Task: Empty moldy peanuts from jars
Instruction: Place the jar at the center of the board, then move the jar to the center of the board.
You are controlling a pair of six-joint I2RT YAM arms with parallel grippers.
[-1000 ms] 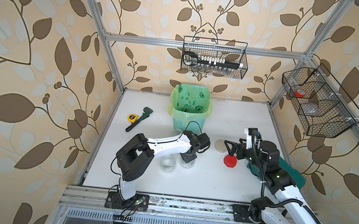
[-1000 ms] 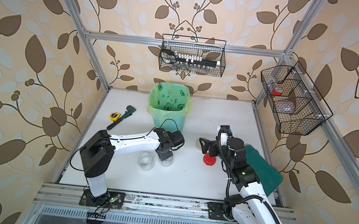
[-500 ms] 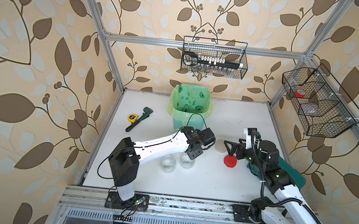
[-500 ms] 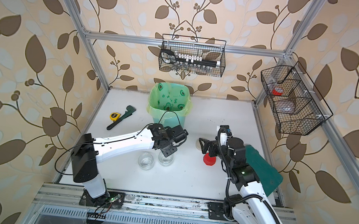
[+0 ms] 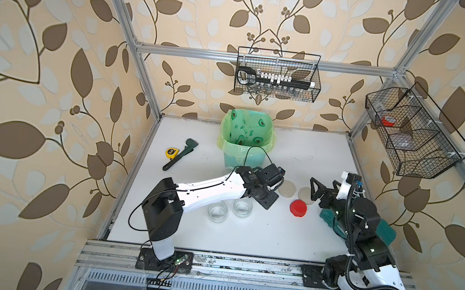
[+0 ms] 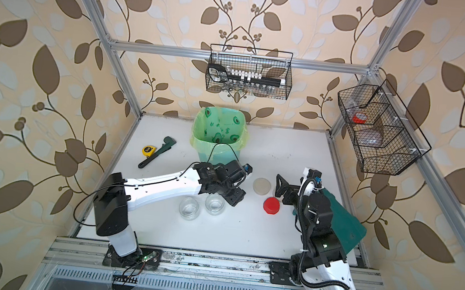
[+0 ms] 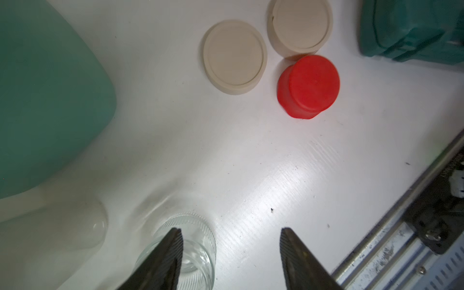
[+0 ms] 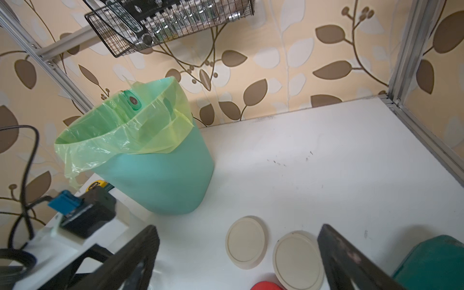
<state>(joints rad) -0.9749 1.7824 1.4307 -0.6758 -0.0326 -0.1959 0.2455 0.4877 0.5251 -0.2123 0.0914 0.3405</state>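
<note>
Jars sit lidless and look empty. In both top views a narrower glass jar (image 5: 242, 207) and a wider glass jar (image 5: 217, 211) stand upright side by side, well in front of the mint-green bin (image 5: 234, 157). No moldy peanuts show in either. The left gripper (image 5: 266, 202) hovers just beside the narrower glass jar, jaws apart and holding nothing. The right gripper (image 5: 315, 188) gapes wide and empty near the beige lids (image 5: 286, 188) and red lid (image 5: 298, 208), in front of the bin on the right arm's side.

In the left wrist view one of the spread fingers (image 7: 165, 258) overlaps the narrower jar's ribbed wall; whether it touches the glass I cannot tell. A third jar (image 7: 93, 226) stands just beside the bin's base, too faint to read its contents.

The step looks like moving clear of a jar. Done well, the gripper should rise straight up until both fingers clear the rim before swinging away, since a nudge could tip the glass into its neighbour.

In the right wrist view the right gripper (image 8: 238, 227) frames the lids, with the red one cut off at the edge. The bin's liner (image 8: 120, 135) is seen at a slant, so only part of its inside shows and the peanuts' whereabouts stay unconfirmed.
</note>
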